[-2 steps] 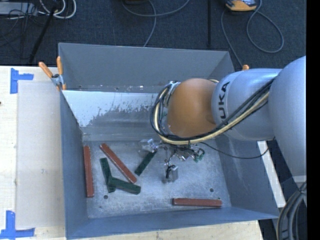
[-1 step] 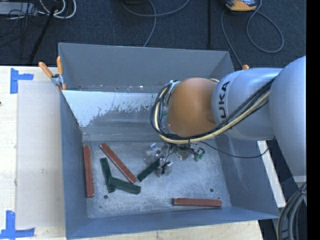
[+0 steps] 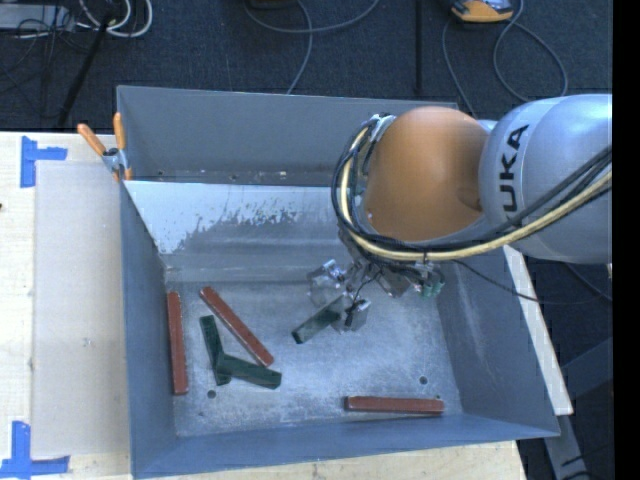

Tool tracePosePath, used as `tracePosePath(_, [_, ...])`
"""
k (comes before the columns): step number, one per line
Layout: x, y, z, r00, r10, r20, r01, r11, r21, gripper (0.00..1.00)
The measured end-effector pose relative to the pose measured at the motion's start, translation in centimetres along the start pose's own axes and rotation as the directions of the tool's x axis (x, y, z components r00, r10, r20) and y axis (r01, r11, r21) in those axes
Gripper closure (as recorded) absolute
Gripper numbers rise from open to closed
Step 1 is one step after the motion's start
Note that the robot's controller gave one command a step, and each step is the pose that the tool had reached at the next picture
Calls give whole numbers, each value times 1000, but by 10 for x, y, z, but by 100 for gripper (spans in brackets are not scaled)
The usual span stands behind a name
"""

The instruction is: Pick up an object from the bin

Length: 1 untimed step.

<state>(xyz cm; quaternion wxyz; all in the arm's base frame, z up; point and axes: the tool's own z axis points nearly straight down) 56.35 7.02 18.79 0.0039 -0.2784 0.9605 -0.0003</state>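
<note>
Just under the orange cover (image 3: 425,173) on the arm's wrist, in the camera view, the gripper (image 3: 345,296) hangs low over the floor of the grey bin (image 3: 300,148). The thing nearest to it is a dark green bar (image 3: 318,324), short, slim and straight-edged. The bar runs slantwise down and to the view's left from the gripper, with its upper end right at the gripper's tip and its lower end out on the bare floor. The metal parts and cables at the tip crowd together there, so I cannot tell how far the gripper is open or whether it has hold of the bar.

Further to the view's left of the gripper lies a reddish-brown stick (image 3: 237,326), slanted. Below that stick, two more dark green pieces (image 3: 232,362) meet in an L. Beyond them, furthest from the gripper on that side, a second reddish-brown stick (image 3: 177,343) lies nearly parallel to the bin's left wall. Below the gripper and well apart from it, a third reddish-brown stick (image 3: 393,404) lies flat along the near wall.
</note>
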Motion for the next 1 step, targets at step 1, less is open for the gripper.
tracePosePath(1, [-48, -3, -44, 999, -36, 1, 36, 999, -1, 100])
